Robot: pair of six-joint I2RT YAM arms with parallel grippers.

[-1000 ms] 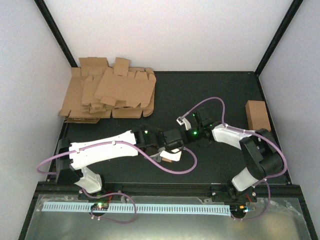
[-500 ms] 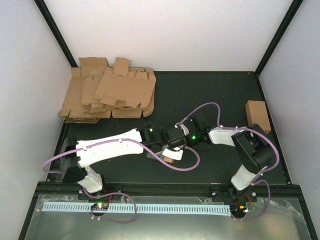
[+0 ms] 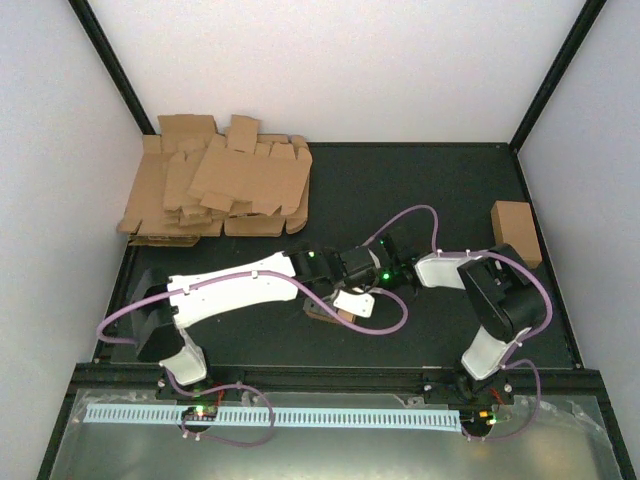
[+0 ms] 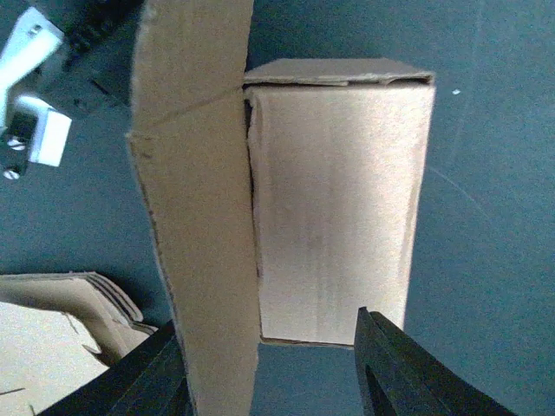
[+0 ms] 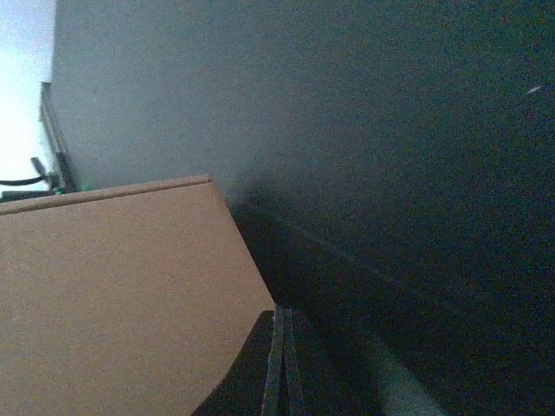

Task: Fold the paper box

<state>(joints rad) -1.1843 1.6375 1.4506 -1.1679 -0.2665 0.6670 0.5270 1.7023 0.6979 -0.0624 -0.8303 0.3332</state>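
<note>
The paper box [image 4: 338, 199] lies on the dark table as a squared-up brown carton. One long flap [image 4: 195, 217] stands up along its left side. My left gripper [image 4: 273, 373] is open at the box's near end; the flap rests against the inside of the left finger [image 4: 147, 377], and the right finger [image 4: 399, 373] stands apart from the box. From above, only a sliver of the box [image 3: 322, 313] shows under the left gripper [image 3: 338, 303]. My right gripper [image 5: 282, 368] is shut, its tips beside a brown cardboard panel [image 5: 113, 295].
A thick heap of flat brown blanks [image 3: 215, 190] fills the table's far left corner and also shows low in the left wrist view [image 4: 52, 321]. A second closed brown box [image 3: 515, 232] stands by the right wall. Both arms meet mid-table, their purple cables looping nearby.
The left arm has reached further right over the box and its jaws have opened. The right arm has come down a little, still close to the left gripper.
</note>
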